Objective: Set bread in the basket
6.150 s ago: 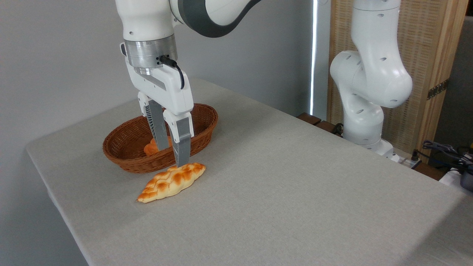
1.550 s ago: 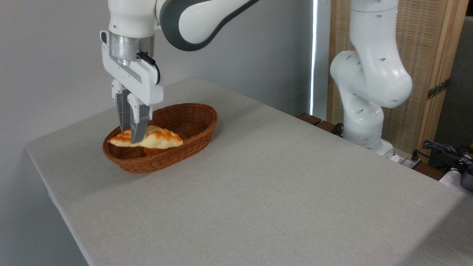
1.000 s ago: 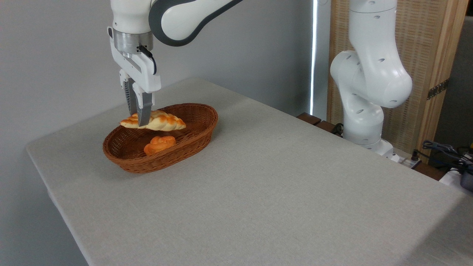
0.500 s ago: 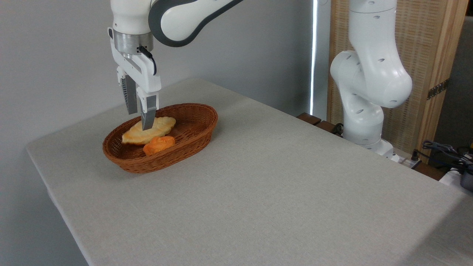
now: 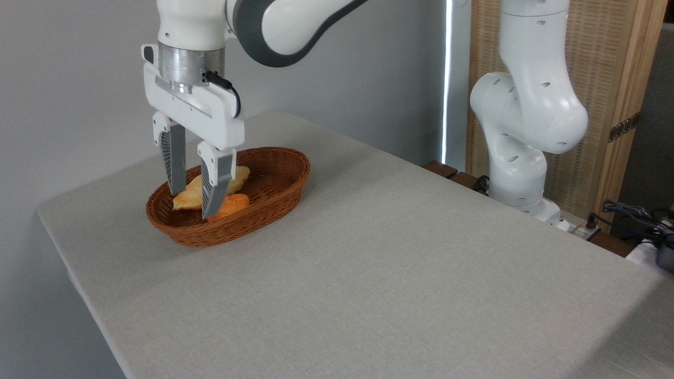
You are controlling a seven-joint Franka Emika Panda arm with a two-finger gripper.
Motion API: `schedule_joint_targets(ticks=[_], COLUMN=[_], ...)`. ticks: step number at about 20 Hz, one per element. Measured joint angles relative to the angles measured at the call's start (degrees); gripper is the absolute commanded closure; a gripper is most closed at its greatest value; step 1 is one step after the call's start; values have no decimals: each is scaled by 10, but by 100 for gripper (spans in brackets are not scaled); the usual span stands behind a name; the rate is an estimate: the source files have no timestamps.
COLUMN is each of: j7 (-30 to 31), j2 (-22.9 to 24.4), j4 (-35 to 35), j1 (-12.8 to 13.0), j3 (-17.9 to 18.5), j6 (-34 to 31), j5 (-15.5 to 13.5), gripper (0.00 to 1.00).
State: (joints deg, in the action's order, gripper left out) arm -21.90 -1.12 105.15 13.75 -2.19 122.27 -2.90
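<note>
Lying in the basket (image 5: pixel 274 202), the bread (image 5: pixel 192 193) is no longer gripped; the gripper (image 5: pixel 194 202) is spread wide, empty, above.

Single fixed high view across table (image 5: pixel 368 273) corner

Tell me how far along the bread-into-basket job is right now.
Done: the bread lies inside the basket, beside a small orange bun. In hand: nothing; the gripper is open, fingers spread, its tips overlapping the basket in this view and apparently clear of the loaf. Left: only pulling the arm away; the table carries no other bread.
</note>
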Motion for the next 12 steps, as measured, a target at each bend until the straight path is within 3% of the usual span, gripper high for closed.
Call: schedule_joint_targets(ticks=[7,12], j7=[-150,-193], j2=[3,8], j4=[0,0], j1=[0,0], j3=[65,84], j6=[-55,-88], j5=[9,-2], gripper=[0,0])
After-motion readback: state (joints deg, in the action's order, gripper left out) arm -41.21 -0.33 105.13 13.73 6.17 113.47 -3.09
